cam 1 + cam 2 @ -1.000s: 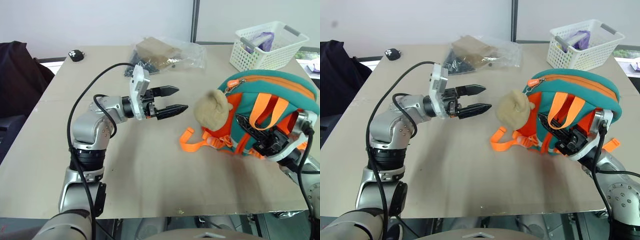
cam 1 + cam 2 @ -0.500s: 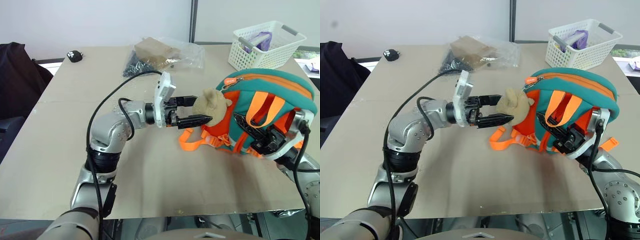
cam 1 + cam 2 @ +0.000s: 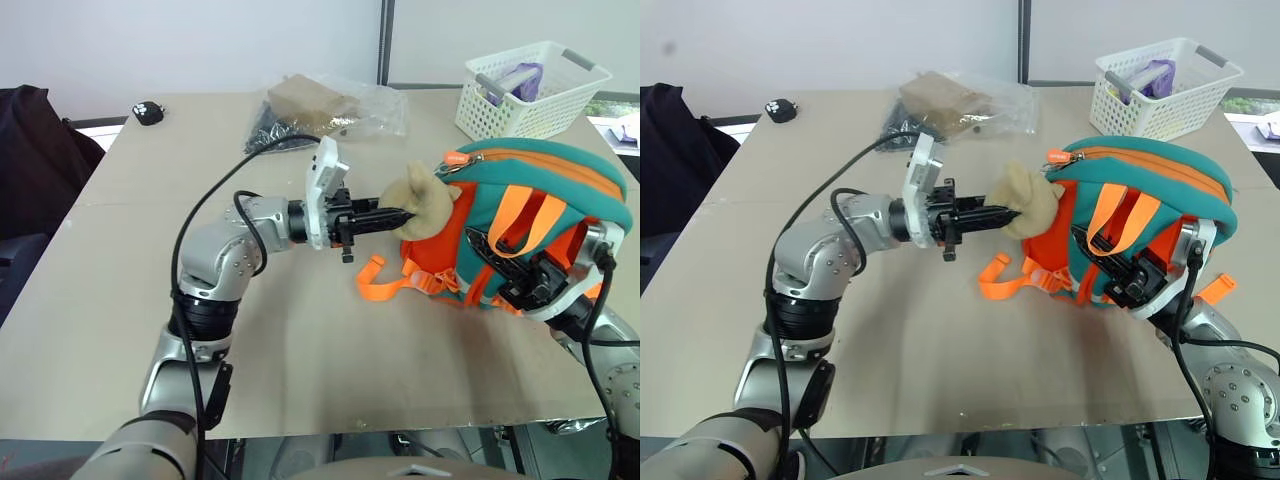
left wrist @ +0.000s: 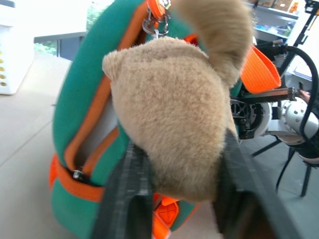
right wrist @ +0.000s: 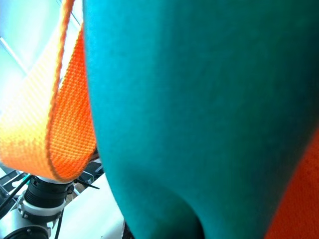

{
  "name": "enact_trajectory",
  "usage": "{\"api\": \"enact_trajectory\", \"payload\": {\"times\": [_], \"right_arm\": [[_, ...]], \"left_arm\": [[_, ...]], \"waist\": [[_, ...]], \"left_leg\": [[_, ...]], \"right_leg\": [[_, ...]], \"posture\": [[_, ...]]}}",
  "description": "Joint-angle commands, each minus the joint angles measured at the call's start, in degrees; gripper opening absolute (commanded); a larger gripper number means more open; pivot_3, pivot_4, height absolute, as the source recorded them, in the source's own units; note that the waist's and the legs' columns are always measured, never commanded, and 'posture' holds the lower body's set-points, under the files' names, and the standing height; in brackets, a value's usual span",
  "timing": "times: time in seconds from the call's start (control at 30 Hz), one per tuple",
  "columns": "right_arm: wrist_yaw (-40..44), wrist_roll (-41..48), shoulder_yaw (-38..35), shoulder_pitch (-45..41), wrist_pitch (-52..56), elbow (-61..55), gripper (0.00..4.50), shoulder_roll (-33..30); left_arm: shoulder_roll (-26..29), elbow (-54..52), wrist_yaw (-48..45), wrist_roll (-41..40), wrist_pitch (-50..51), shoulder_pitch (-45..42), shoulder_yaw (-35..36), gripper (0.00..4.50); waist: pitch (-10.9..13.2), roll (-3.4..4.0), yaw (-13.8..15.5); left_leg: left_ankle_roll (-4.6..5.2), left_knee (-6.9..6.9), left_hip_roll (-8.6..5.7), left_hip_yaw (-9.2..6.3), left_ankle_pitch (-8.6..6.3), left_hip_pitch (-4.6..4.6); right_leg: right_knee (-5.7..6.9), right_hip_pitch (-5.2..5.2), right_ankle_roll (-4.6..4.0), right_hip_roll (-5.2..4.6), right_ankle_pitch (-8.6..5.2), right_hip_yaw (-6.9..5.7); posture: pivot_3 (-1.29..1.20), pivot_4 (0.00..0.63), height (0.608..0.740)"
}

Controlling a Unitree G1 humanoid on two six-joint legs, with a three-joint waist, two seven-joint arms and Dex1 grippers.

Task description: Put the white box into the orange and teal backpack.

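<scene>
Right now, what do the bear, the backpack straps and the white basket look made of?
Bear: tan plush, matte; the fuzzy pile shows clearly in the left wrist view.
Backpack straps: orange woven webbing, probably nylon; a coarse weave shows on them.
White basket: looks like rigid moulded plastic, slightly glossy, with lattice walls and grey handles.

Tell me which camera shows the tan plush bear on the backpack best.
The left wrist view: the tan plush bear looms close, pinched between the left tool's fingers. Both eye views show it small, beside the orange and teal backpack. The right wrist view gives backpack fabric.
</scene>
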Motion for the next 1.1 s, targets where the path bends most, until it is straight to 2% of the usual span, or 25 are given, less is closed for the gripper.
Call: {"api": "enact_trajectory", "payload": {"times": [0.03,0.13,0.27,0.37,0.5,0.67,0.9,0.93,0.97,1.07,1.1], "right_arm": [[0.2,0.7,-0.6,0.3,-0.1,-1.4,0.00,-0.4],[0.3,1.0,-1.1,0.6,0.0,-1.3,0.00,-0.7],[0.1,1.0,-1.0,-0.5,0.0,-0.9,0.00,-0.7],[-1.4,3.6,-0.6,-3.1,-0.2,-1.9,0.00,0.3],[-3.8,15.1,-2.5,-8.0,-1.2,-4.9,0.00,2.3],[-9.0,23.5,-4.8,-13.5,-4.5,-4.3,0.00,4.6],[-3.5,8.3,0.5,-4.8,0.4,-2.1,0.00,-2.9],[-1.6,5.1,1.8,-3.4,0.6,-1.8,0.68,-4.5],[0.1,1.9,3.0,-2.2,0.3,-1.4,1.03,-5.6],[2.6,-4.5,4.2,-0.1,-2.3,-0.3,2.53,-6.1],[5.2,-6.9,3.5,2.7,-3.0,0.0,2.95,-7.8]], "left_arm": [[8.6,2.9,-4.4,4.6,-5.2,-5.8,2.8,0.78],[12.3,9.2,-4.2,9.2,-8.6,-7.7,2.2,0.78],[13.6,12.1,-5.6,16.4,-12.3,-4.3,-5.4,0.78],[9.3,14.7,-4.2,22.3,-15.1,-0.8,-12.9,0.78],[4.5,24.5,-1.5,32.4,-21.0,1.6,-21.6,0.78],[2.3,32.6,0.9,38.1,-24.4,1.6,-23.8,0.78],[1.9,28.5,0.2,33.4,-27.2,3.0,-16.6,0.78],[2.2,27.5,0.5,33.1,-27.8,3.4,-15.3,1.49],[2.6,26.3,0.7,32.8,-28.0,4.0,-14.1,1.84],[4.0,22.8,1.0,32.3,-30.2,6.6,-11.2,3.39],[5.5,18.6,0.7,29.4,-28.6,9.7,-7.8,3.78]], "waist": [[0.0,0.01,-0.2],[0.0,0.04,-0.2],[0.0,0.07,-0.2],[0.0,0.07,-0.1],[0.0,0.01,0.0],[-0.3,0.14,0.6],[-0.7,0.13,0.9],[-0.7,0.14,0.8],[-0.7,0.15,0.6],[-0.7,0.15,0.0],[-0.7,0.16,-0.1]], "left_leg": [[0.00,-0.02,0.01,0.03,0.00,0.01],[0.00,-0.03,0.01,0.06,0.00,0.02],[0.02,-0.04,0.01,0.25,-0.01,0.08],[0.02,-0.04,0.02,0.23,-0.01,0.06],[0.02,-0.02,0.01,0.21,-0.01,0.02],[0.06,-0.02,-0.05,0.13,-0.02,0.08],[0.31,-0.01,-0.04,0.21,-0.16,0.16],[0.31,-0.01,-0.01,0.23,-0.16,0.15],[0.32,-0.01,-0.01,0.27,-0.16,0.17],[0.34,-0.01,0.02,0.32,-0.18,0.20],[0.33,-0.01,0.05,0.32,-0.17,0.21]], "right_leg": [[0.00,-0.01,-0.01,0.04,0.00,0.03],[0.00,-0.02,-0.01,0.22,0.00,0.01],[-0.01,-0.03,0.01,0.28,0.00,0.19],[-0.01,-0.05,0.01,0.08,0.01,0.28],[-0.01,-0.08,0.02,0.05,0.01,0.27],[-0.01,0.04,0.08,-0.07,0.06,0.19],[0.00,0.09,0.12,-0.02,0.07,0.25],[-0.01,0.08,0.12,0.01,0.07,0.26],[0.00,0.08,0.12,0.02,0.07,0.30],[0.02,0.08,0.12,0.05,0.07,0.34],[0.02,0.07,0.12,0.07,0.07,0.35]], "posture": [[0.00,0.150,0.740],[0.00,0.150,0.740],[0.00,0.150,0.740],[0.00,0.150,0.740],[0.00,0.150,0.740],[0.00,0.150,0.740],[0.00,0.150,0.740],[0.00,0.150,0.740],[0.00,0.150,0.740],[0.00,0.150,0.740],[0.00,0.150,0.740]]}}
